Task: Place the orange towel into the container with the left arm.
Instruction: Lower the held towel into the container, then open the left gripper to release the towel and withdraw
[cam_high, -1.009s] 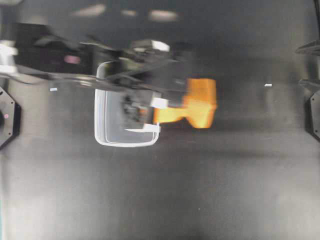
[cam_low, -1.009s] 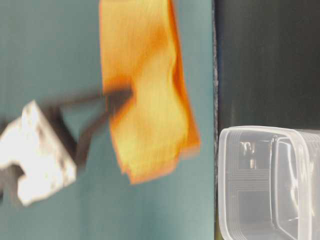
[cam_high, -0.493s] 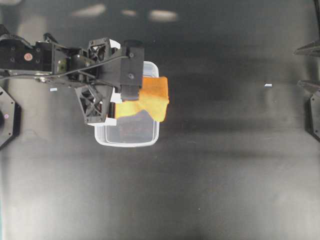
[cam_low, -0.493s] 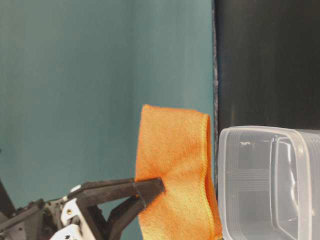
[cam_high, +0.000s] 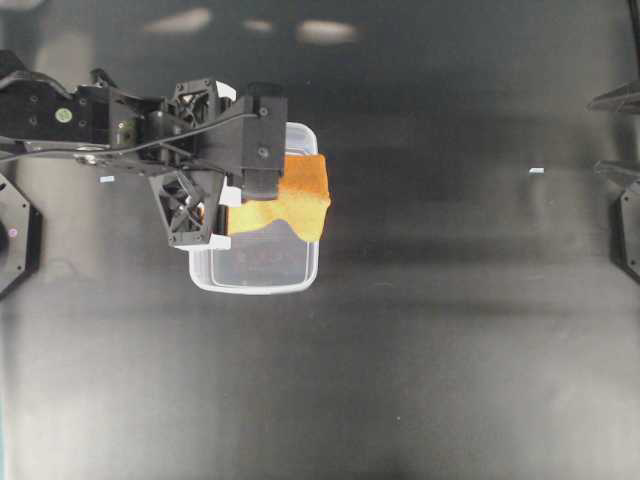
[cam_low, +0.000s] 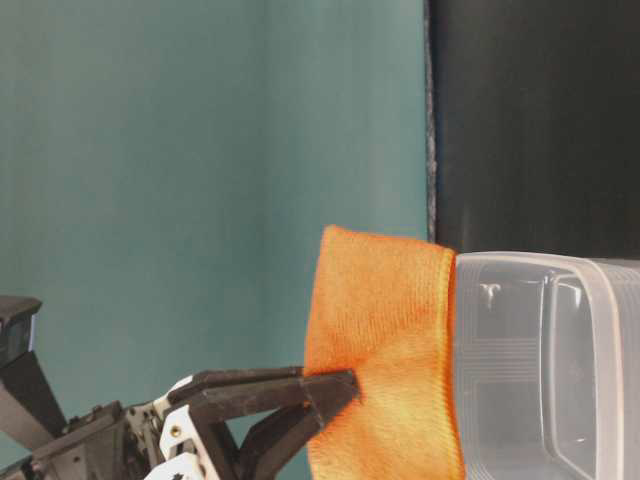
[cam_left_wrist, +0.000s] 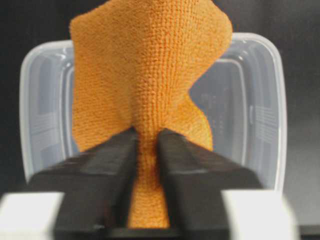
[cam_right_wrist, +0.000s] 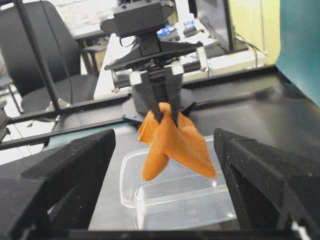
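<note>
My left gripper is shut on the orange towel and holds it hanging above the container, a clear tub on the black table. In the left wrist view the black fingers pinch a fold of the towel, with the tub's rim behind it. In the table-level view the towel overlaps the tub's edge. In the right wrist view the towel dangles over the tub between the wide-open, empty jaws of my right gripper.
Small white scraps lie on the table. Black mounts stand at the table's left and right edges. A teal wall backs the table.
The left arm carried the towel from right of the tub to over it, then lowered it a little towards the rim. The grip stayed shut.
</note>
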